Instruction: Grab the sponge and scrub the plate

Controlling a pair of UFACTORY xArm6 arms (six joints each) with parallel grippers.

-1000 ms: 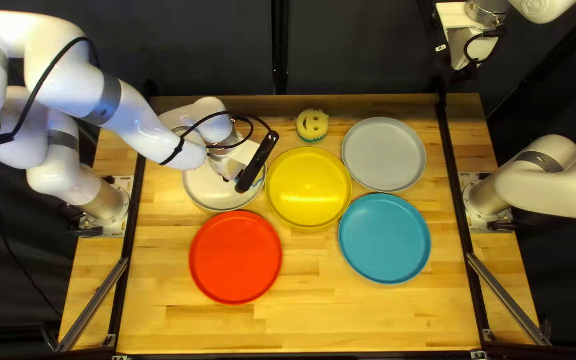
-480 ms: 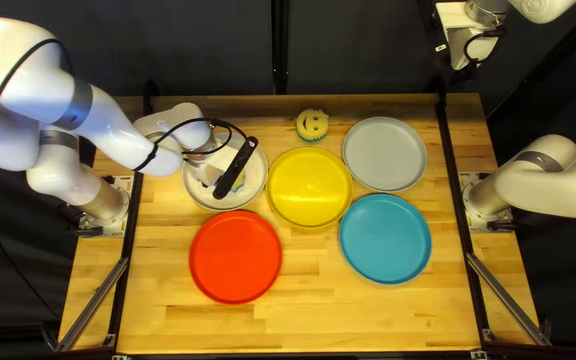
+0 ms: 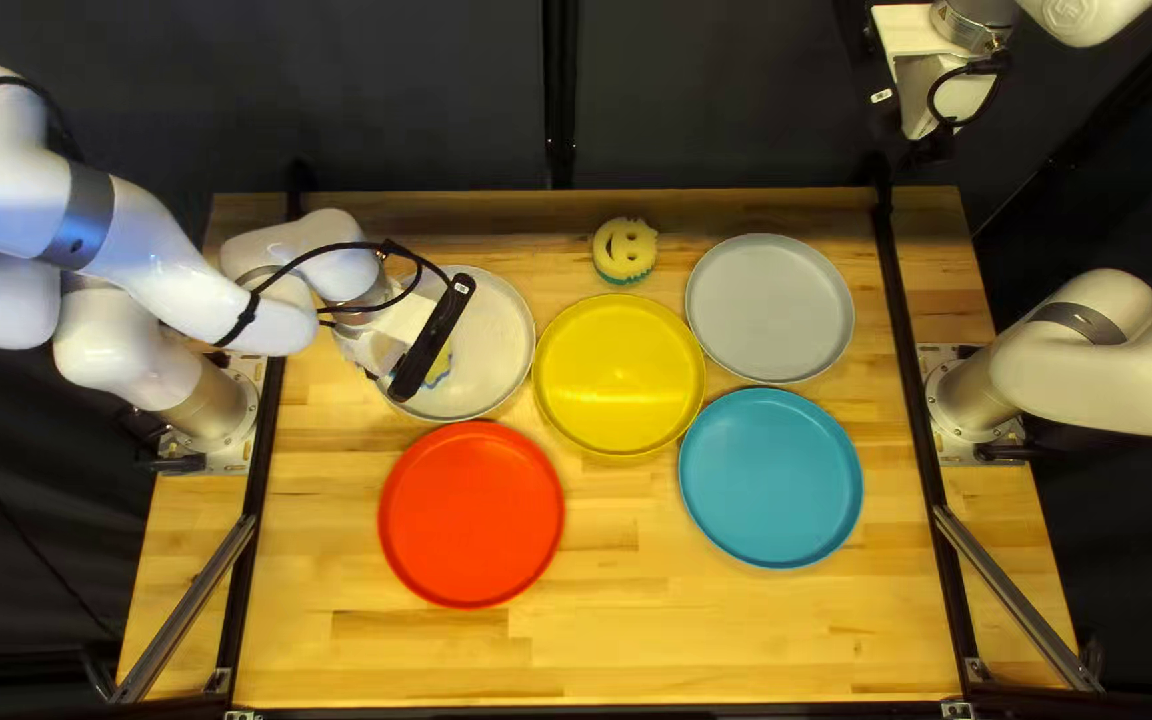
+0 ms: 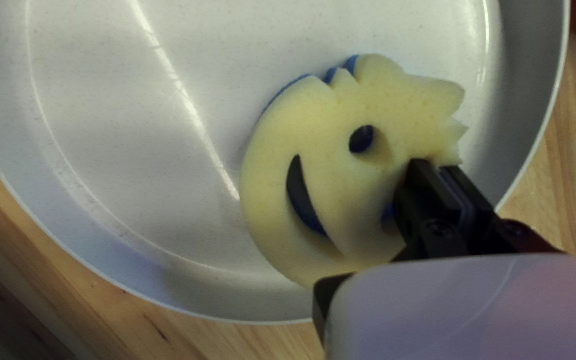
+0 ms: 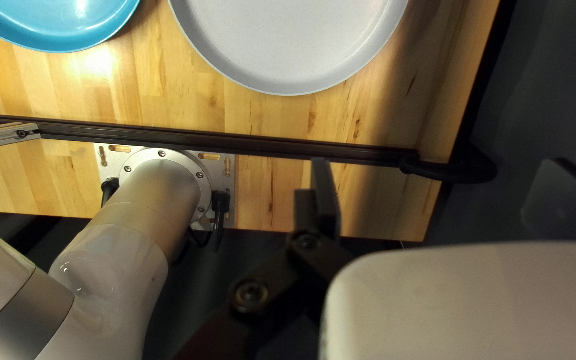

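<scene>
My left gripper point(image 3: 392, 331) is low over the white plate point(image 3: 496, 347) at the left of the top left view, fingertips hidden. A bit of the yellow and blue sponge point(image 3: 439, 364) shows beside it. In the left wrist view, my left gripper point(image 4: 437, 165) is shut on the spiky side of the smiley-faced sponge point(image 4: 328, 133), which lies blue side down within the rim of the white plate point(image 4: 135, 133). My right gripper point(image 3: 926, 96) is raised beyond the table's far edge; in the right wrist view, the right gripper point(image 5: 441, 177) stands open, nothing between its fingers.
A yellow plate point(image 3: 619, 376) adjoins the white one; a red plate point(image 3: 471, 514) lies just nearer. Grey point(image 3: 768, 308) and blue plates point(image 3: 770, 478) are farther right. A second smiley sponge point(image 3: 624, 251) sits behind the yellow plate. Black rails point(image 3: 916, 400) run along both sides.
My left gripper has moved left across the white plate, toward its arm's base, with the sponge moving along. More of the plate's right part shows. The right arm has not moved.
</scene>
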